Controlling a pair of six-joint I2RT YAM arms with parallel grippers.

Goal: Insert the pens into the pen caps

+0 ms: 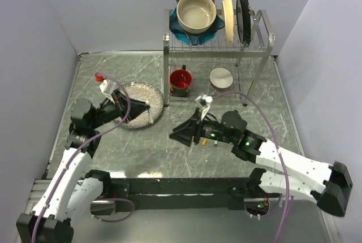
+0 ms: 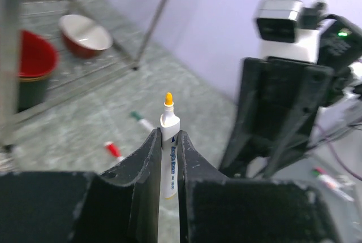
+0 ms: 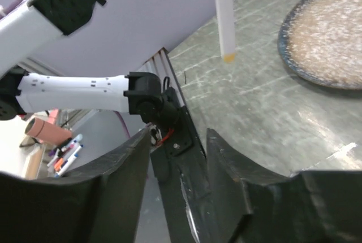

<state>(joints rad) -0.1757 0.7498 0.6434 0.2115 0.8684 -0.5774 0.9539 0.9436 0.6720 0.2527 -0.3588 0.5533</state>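
**Yellow-tipped pen held over the desk, left side**

1. Left gripper: clenched on the yellow-tipped pen. The white barrel stands upright between the two fingers, with the bare yellow tip above the fingertips. Seen from above, this gripper reaches right over the speckled plate on the left half of the desk.
2. Right gripper: released, fingers apart, nothing between them. From above it points left toward the left gripper, near it but apart. In the left wrist view it stands just right of the held pen. In the right wrist view the same pen hangs from the top edge, yellow tip lowest, above and beyond the open fingers.
3. Green-ended pen: lies flat on the desk, beyond the held pen in the left wrist view.
4. Red-ended pen: lies flat on the desk, near the green-ended one and apart from it. Whether either coloured end is a cap cannot be told.
5. Dish rack: far side of the desk. On its top shelf a cream bowl sits in a blue ruffled dish, and a cream plate and a black plate stand on edge to the right.
6. Red cup and red bowl with a white inside: side by side under the rack's top shelf, cup on the left.
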